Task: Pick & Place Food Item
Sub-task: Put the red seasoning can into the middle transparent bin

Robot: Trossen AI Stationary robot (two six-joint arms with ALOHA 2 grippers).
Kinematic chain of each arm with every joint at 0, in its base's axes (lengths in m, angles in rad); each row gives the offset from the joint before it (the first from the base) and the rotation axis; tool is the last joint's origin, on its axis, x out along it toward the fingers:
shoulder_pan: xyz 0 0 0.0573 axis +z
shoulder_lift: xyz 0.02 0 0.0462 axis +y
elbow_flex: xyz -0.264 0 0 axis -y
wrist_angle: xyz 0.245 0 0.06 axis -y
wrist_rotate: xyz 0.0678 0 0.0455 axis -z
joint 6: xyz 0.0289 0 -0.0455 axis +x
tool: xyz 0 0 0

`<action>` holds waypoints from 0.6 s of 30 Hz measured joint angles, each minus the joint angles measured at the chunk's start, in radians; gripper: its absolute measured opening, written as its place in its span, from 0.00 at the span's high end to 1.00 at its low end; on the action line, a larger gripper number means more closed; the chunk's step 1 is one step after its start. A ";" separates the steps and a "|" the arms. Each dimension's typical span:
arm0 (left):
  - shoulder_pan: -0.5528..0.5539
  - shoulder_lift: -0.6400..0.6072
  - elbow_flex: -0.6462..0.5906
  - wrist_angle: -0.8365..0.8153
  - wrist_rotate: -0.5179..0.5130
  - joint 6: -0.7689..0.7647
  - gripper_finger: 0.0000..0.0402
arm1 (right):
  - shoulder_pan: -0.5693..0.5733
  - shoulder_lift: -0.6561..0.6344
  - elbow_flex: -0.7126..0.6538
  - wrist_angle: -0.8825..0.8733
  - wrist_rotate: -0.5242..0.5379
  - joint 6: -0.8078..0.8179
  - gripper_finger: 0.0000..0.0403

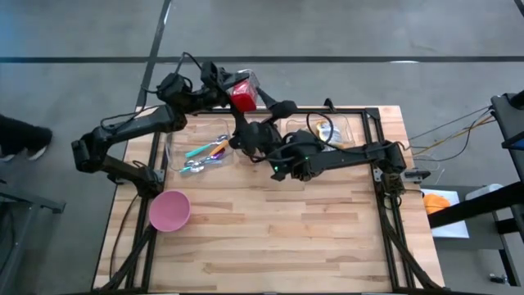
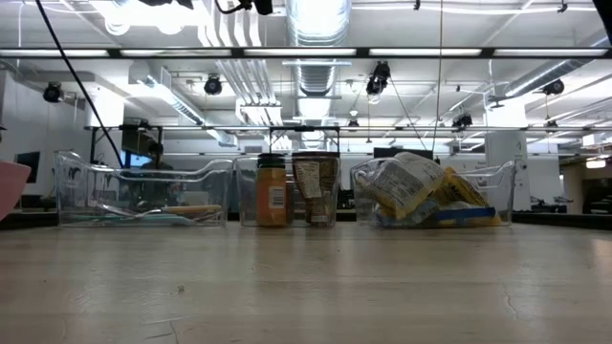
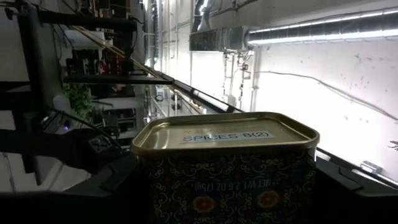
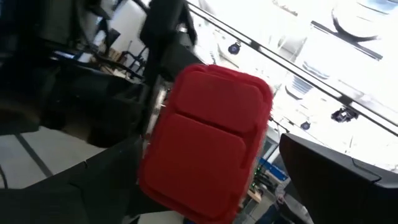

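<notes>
A spice tin with a red lid, a gold base and patterned walls hangs high above the table's far edge. My left gripper is shut on it, reaching in from the left. My right gripper comes from the right and stands open just in front of the red lid. Its dark fingers stand either side of the tin, apart from it. Neither gripper shows in the low view. My left gripper pinches the tin by its patterned side walls, one finger on each side, with the gold base showing beyond the fingers. The tin is lifted clear of the table and tilted, its red lid turned toward my right gripper.
Along the table's far side stand clear bins: one with spoons and utensils, one with jars, one with food packets. A pink bowl sits near the left edge. Bare wood fills the near half.
</notes>
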 joint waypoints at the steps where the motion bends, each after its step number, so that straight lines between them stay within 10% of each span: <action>1: 0.000 0.000 0.000 -0.005 0.004 0.002 0.26 | -0.001 0.000 0.000 -0.007 0.000 0.000 0.07; 11: 0.002 0.000 0.000 -0.009 0.016 0.006 0.26 | -0.003 0.000 0.000 -0.066 0.010 -0.024 0.09; 18: 0.009 0.000 0.000 -0.008 0.015 0.006 0.26 | -0.003 0.000 0.000 -0.066 0.023 -0.022 0.34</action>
